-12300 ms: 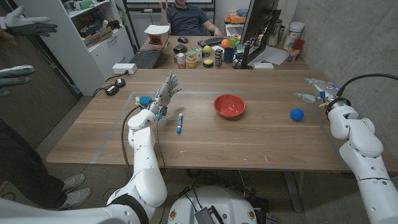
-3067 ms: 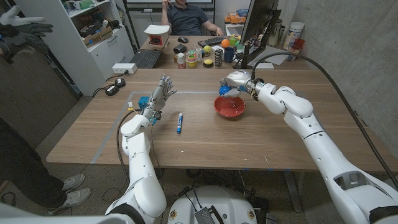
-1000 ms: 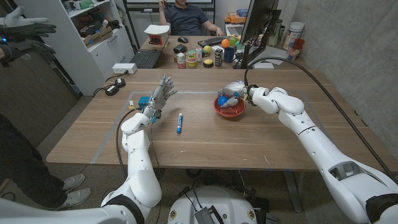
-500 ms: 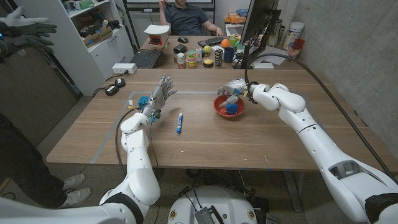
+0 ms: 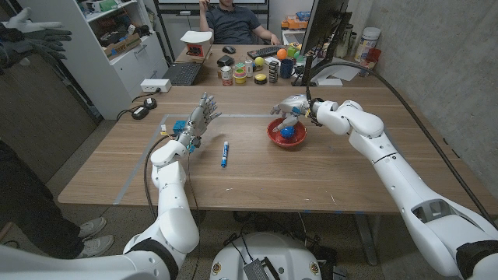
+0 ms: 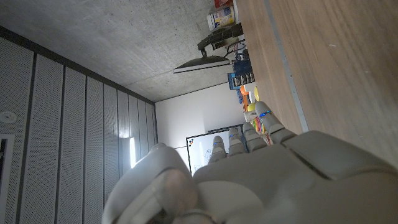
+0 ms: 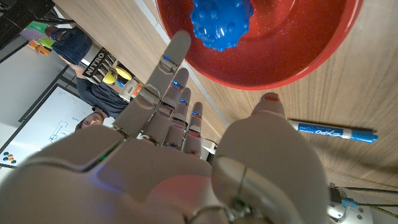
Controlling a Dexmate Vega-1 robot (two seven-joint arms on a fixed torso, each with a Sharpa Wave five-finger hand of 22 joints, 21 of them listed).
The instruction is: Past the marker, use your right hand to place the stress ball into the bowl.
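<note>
The blue stress ball [image 5: 287, 132] sits in the red bowl [image 5: 275, 137]. The right robot hand [image 5: 289, 106] hangs over it, fingers apart. The left robot hand [image 5: 199, 119] is apart too, left of the marker [image 5: 224, 152] on the bench [image 5: 311, 175].

Office-lab — monitor [image 5: 323, 31], laptop [image 5: 183, 73], shelving [image 5: 117, 35], seated person [image 5: 233, 22] behind table [image 5: 311, 179].

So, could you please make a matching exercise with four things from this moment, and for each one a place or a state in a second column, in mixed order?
Things:
1. stress ball
2. marker
3. right hand
4. left hand

Places or states:
A. lies on the bare table, between the left arm and the bowl
B. fingers apart, above the bowl's far rim, holds nothing
C. lies inside the red bowl
D. raised with fingers pointing up, near the grey tape line

Pairs: 1-C, 2-A, 3-B, 4-D
</note>
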